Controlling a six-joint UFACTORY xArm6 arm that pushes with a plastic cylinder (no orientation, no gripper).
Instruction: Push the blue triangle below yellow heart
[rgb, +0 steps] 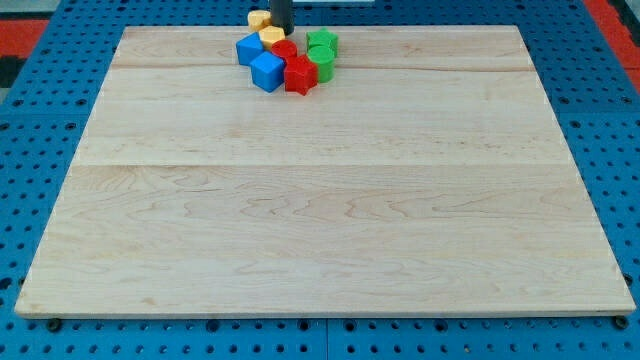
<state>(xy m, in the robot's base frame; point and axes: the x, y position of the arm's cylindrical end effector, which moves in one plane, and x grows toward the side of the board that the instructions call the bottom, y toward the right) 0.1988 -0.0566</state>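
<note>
**Pale wood tabletop, block cluster at the view's top edge**

Pale wooden tabletop (320, 200), on a blue perforated base (40, 120).

- Landmark: red block (300, 75), shape unclear, at the cluster's lower middle.
- Blue block (267, 71): touching the landmark on the view's left.
- Second blue block (249, 49), possibly the triangle; up-left of the landmark, shape not certain.
- Yellow block (272, 36): above the landmark, a hexagon.
- Second yellow block (259, 19): further up-left, at the tabletop's top edge.
- Second red block (285, 49): just above the landmark.
- Two green blocks (322, 42) (321, 61): up-right of the landmark, one just behind the other.
- My tip (282, 31): above the landmark, beside the yellow pieces. No claw fitted; its state cannot be told.

Open room: wide bare wood below the landmark and to both sides.
</note>
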